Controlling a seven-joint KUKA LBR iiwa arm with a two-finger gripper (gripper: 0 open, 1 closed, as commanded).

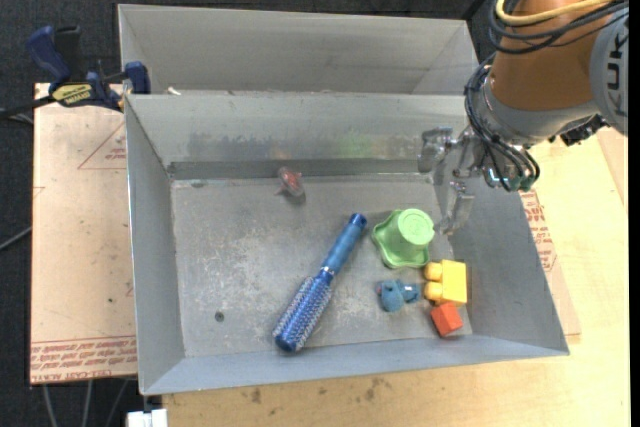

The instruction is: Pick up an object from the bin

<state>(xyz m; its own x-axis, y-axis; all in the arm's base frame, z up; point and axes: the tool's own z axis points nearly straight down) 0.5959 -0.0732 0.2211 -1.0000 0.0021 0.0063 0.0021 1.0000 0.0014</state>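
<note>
My gripper [448, 195] hangs at the right side of the bin, just behind and to the right of a green cup [405, 235] lying on the floor. Its metal fingers [461, 207] stand apart, open, with nothing between them. In front of the cup lie a yellow block [447, 281], an orange block [446, 318] and a small blue piece [396, 295]. A blue hairbrush [320, 285] lies slantwise left of the cup, its handle pointing toward it.
A small reddish thing [291, 181] lies near the back wall, left of centre. The bin's sloping right wall rises close beside the gripper. The far left of the floor holds nothing but scuffs.
</note>
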